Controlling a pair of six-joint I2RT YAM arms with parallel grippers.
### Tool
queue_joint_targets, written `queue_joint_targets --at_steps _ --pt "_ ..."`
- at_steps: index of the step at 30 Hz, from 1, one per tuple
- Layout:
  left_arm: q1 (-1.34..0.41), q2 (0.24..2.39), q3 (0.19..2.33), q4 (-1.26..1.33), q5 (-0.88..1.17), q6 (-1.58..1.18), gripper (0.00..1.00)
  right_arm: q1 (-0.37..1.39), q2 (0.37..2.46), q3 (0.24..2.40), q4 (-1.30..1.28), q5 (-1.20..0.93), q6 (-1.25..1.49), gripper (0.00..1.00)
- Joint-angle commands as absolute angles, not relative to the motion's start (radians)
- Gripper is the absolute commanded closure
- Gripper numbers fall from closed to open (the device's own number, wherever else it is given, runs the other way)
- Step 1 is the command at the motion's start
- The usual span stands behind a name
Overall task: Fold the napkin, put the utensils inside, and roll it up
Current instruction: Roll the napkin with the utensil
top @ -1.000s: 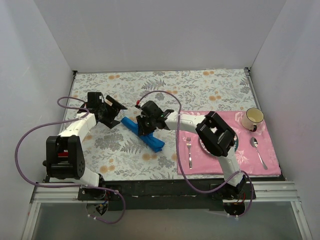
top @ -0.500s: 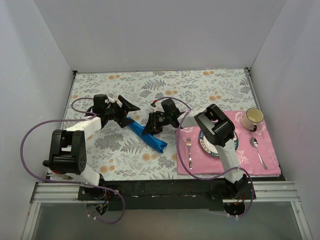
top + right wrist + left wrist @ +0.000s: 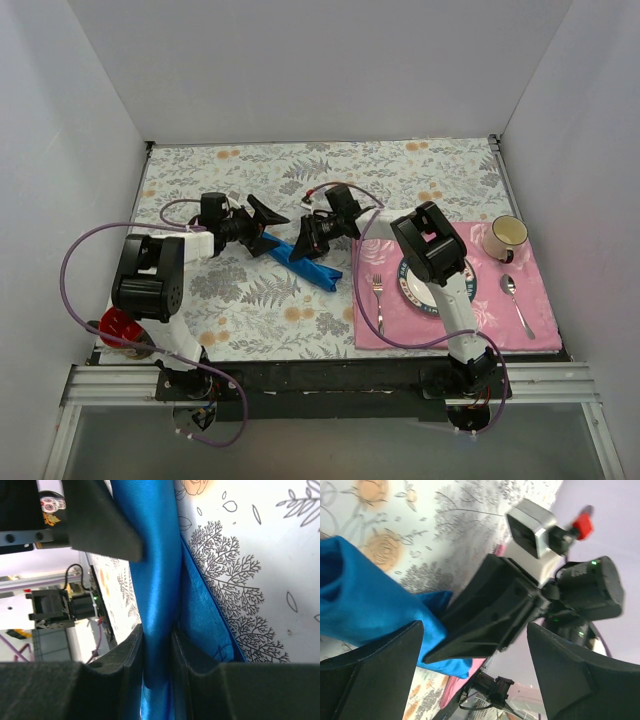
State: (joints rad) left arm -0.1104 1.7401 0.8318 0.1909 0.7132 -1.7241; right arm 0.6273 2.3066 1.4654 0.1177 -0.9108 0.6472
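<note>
The blue napkin (image 3: 308,264) lies as a long narrow roll on the flowered tablecloth, running from upper left to lower right. My right gripper (image 3: 306,247) is shut on the roll near its middle; in the right wrist view the roll (image 3: 159,565) is pinched between the two fingers (image 3: 157,640). My left gripper (image 3: 264,226) is open at the roll's upper-left end. In the left wrist view its jaws stand wide apart (image 3: 475,630), with the napkin (image 3: 365,607) at the left and the right gripper's black finger between them. No knife shows.
A pink rose-patterned placemat (image 3: 500,322) lies at the right with a fork (image 3: 378,300), a plate (image 3: 412,287) partly under the right arm, a spoon (image 3: 517,300) and a cup (image 3: 506,237). White walls close in the table on three sides.
My left gripper has moved right, up to the roll's end. My right gripper has swung back and to the right, still holding the roll, which has shifted slightly right.
</note>
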Motion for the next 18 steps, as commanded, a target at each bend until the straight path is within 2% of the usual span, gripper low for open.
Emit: queue_joint_targets --at_steps 1,6,12,18 --pt "-0.112 1.785 0.867 0.203 0.681 -1.684 0.16 0.615 2.327 1.535 -0.078 -0.839 0.48 0.69" --pt "-0.112 1.828 0.896 0.199 0.664 -1.677 0.17 0.612 2.318 1.624 -0.247 -0.783 0.336 0.58" --pt "-0.112 1.853 0.914 0.186 0.644 -1.663 0.16 0.615 2.235 1.718 -0.471 -0.625 0.181 0.32" --pt "-0.112 1.875 0.923 0.179 0.643 -1.658 0.17 0.646 2.091 1.672 -0.569 -0.419 0.095 0.28"
